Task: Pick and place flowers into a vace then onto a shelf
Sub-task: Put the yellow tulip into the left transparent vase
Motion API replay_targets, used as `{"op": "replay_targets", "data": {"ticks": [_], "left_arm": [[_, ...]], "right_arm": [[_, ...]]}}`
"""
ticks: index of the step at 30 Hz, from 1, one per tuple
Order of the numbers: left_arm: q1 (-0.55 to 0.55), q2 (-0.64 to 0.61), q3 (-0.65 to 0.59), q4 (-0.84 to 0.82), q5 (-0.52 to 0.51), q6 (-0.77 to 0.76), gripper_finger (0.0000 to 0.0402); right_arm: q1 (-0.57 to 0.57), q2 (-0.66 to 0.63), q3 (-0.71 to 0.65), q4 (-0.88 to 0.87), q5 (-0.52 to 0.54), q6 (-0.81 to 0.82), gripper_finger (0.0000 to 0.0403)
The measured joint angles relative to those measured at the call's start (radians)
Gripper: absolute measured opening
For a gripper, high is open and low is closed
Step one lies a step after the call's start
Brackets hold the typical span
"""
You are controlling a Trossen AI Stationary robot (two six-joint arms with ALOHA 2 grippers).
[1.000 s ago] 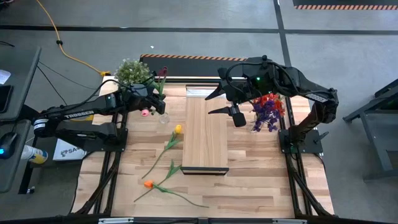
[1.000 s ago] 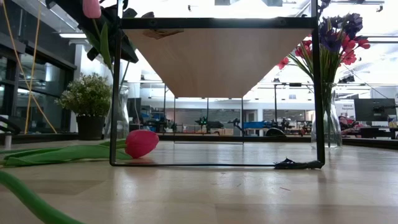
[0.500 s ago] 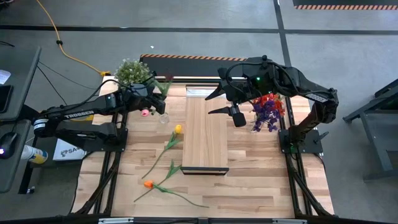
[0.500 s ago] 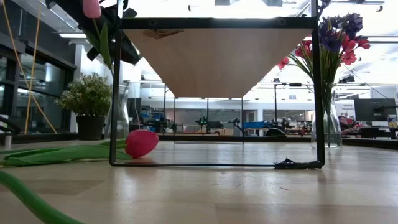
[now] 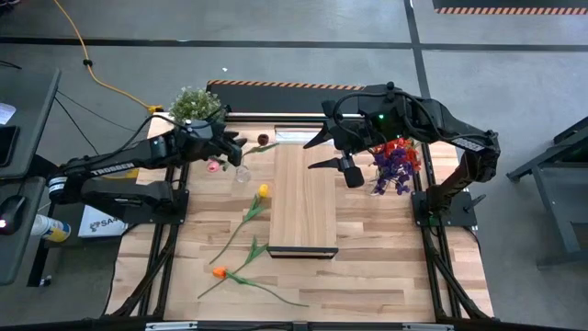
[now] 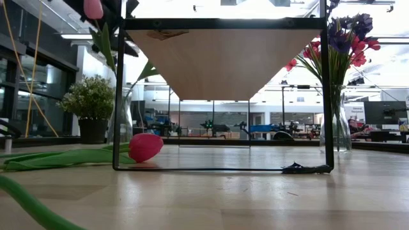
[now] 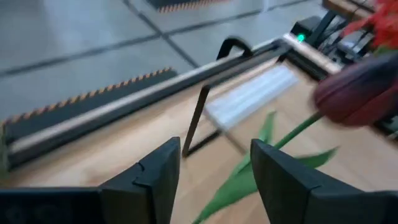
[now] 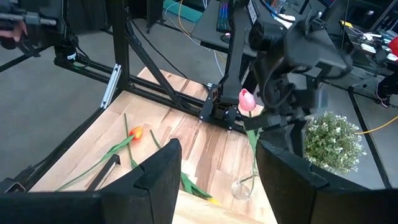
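Observation:
A clear vase (image 5: 241,173) stands on the table left of the shelf (image 5: 305,202). A pink flower (image 5: 214,165) stands in it, seen also in the right wrist view (image 8: 247,99). A dark maroon flower (image 5: 263,140) leans out of the vase toward the shelf. My left gripper (image 5: 234,145) hovers open above the vase. In the left wrist view the maroon head (image 7: 364,90) is beyond my left gripper (image 7: 214,180), and its stem runs through the gap. My right gripper (image 5: 310,154) hangs open over the shelf's far end.
A yellow flower (image 5: 262,191) and an orange flower (image 5: 219,272) lie on the table left of the shelf. A vase of red and purple flowers (image 5: 395,164) stands right of the shelf. A bushy potted plant (image 5: 196,104) sits at the far left corner.
My left gripper has opened and let go of the maroon flower. The flower's head has tipped away from the gripper toward the shelf and the near side, while its stem stays in the vase.

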Motion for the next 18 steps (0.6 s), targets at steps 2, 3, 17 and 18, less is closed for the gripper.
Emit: {"op": "replay_targets", "data": {"ticks": [2, 3, 17, 18], "left_arm": [[0.0, -0.008, 0.02, 0.002, -0.012, 0.033, 0.0232], [0.0, -0.013, 0.03, -0.006, -0.019, 0.046, 0.0233], [-0.002, -0.057, 0.343, -0.069, 0.179, 0.137, 0.0238], [-0.006, -0.057, 0.367, -0.089, 0.237, 0.133, 0.0238]], "right_arm": [[0.0, 0.0, 0.0, -0.001, 0.0, 0.0, 0.0197], [0.0, 0.0, 0.0, -0.002, 0.0, 0.0, 0.0197], [0.0, 0.0, 0.0, -0.005, 0.0, -0.005, 0.0197], [0.0, 0.0, 0.0, -0.005, 0.0, -0.006, 0.0197]]}}
